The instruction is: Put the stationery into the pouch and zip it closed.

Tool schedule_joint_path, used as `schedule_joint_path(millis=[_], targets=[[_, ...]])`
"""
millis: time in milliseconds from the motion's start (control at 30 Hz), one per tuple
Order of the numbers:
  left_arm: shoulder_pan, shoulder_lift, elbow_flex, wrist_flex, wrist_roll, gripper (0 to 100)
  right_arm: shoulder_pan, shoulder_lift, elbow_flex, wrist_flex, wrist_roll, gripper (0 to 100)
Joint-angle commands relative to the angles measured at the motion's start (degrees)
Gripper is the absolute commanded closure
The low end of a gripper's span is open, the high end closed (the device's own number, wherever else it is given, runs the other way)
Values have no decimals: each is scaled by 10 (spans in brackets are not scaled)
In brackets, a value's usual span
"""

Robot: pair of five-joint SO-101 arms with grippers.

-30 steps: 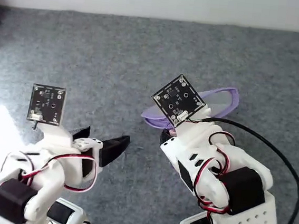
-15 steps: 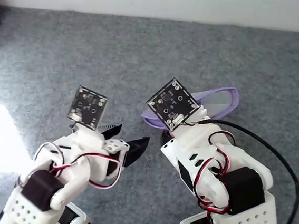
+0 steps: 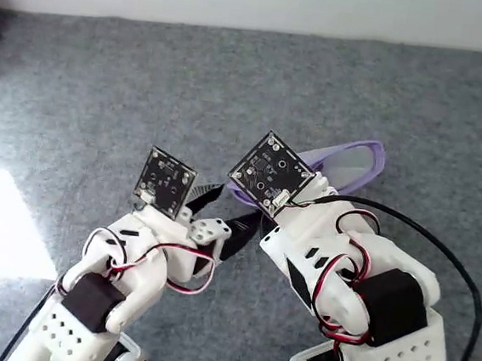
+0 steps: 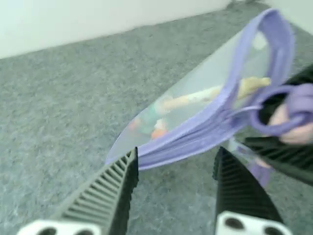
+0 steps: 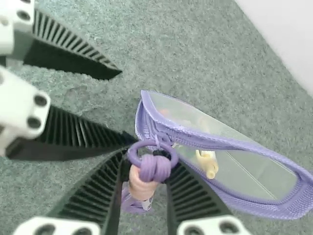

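Purple-edged clear pouch point(image 3: 355, 162) on the grey counter point(image 3: 105, 82), just ahead of both arms. Stationery point(image 4: 195, 100) inside, visible through the clear side. Right gripper point(image 5: 146, 164): fingers closed on the zipper pull point(image 5: 149, 167), a purple cord ring with a pale bead, at the pouch's near end. Left gripper point(image 4: 177, 154): fingers spread wide apart, empty, pointed at that same end of the pouch, tips just beside the purple edge, close to the right gripper's fingers.
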Motion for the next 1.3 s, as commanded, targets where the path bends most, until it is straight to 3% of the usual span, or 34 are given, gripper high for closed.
schedule_joint_path(millis=[0, 200, 433, 667, 767, 900, 1067, 1267], targets=[[25, -4, -8, -19, -8, 762, -3, -7, -18, -15, 6, 991], [39, 15, -8, -81, -10, 762, -3, -7, -35, -8, 6, 991], [44, 170, -72, -143, -11, 761, -3, -6, -57, 18, 44, 991], [44, 235, -130, -148, -11, 764, 0, -6, -57, 21, 45, 991], [44, 233, -124, -148, -11, 765, 41, -6, -57, 18, 44, 991], [44, 218, -125, -149, -9, 840, 98, -5, -56, 15, 43, 991], [55, 205, -124, -171, -9, 991, 109, -5, -56, 15, 42, 991], [57, 201, -125, -171, -8, 988, 121, -4, -56, -15, 43, 991]])
